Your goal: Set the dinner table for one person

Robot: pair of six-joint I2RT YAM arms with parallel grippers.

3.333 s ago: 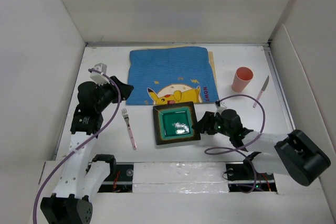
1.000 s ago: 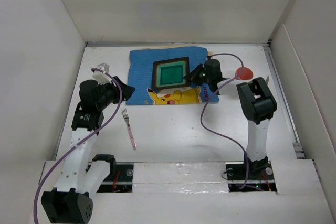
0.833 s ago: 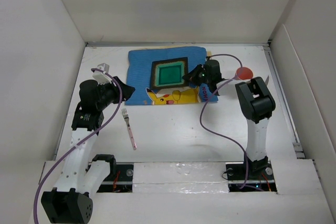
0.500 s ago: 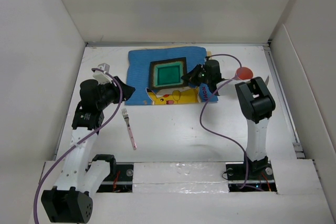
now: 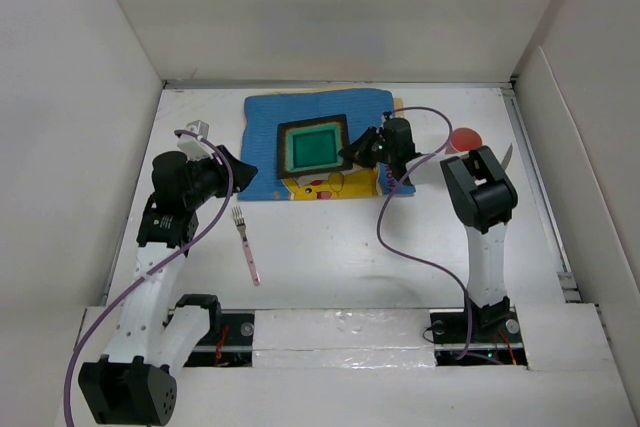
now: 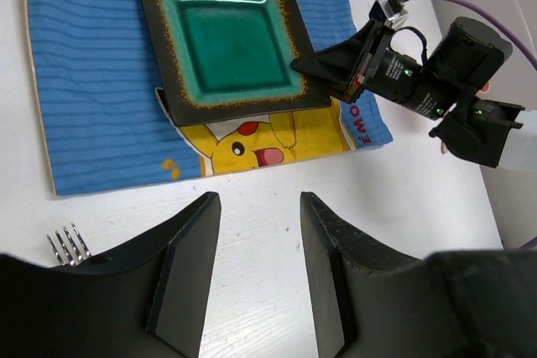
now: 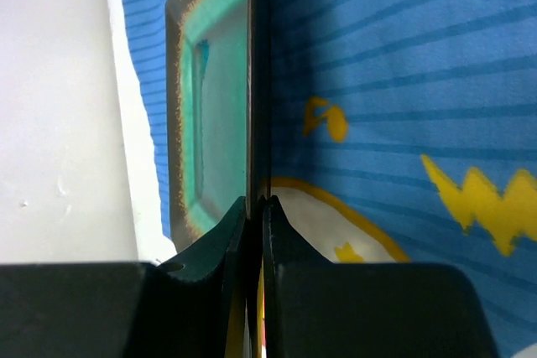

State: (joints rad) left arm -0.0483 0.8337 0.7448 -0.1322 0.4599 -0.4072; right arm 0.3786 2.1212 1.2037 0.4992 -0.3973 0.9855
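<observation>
Dinner table surface [image 5: 330, 247], large, flat and matte white, is lying between plain white walls and is carrying a setting that is, by my reading, only partly laid. A blue cartoon-printed cloth mat [image 5: 265, 117] is lying at the far middle, and the square teal-glazed plate with a dark speckled rim [image 5: 312, 145] is sitting over its centre. The right gripper [image 5: 352, 152] is reaching across, with its jaws clenching the plate's right rim, which the right wrist view shows pinched thinly between them. Whether the plate is resting fully on the cloth or hanging just above it, I cannot tell. So the plate is looking all but placed, with only the release outstanding. A metal fork with a pale pink handle [image 5: 245, 244] is lying on the bare surface near the left arm, well apart from the mat. It is probably waiting to be brought beside the plate. A round pink cup [image 5: 464, 137] is standing off the mat to the right, partly hidden by the right arm. The left gripper [image 6: 256, 199] is hovering near the mat's left corner, its jaws standing partly open and gripping nothing.
</observation>
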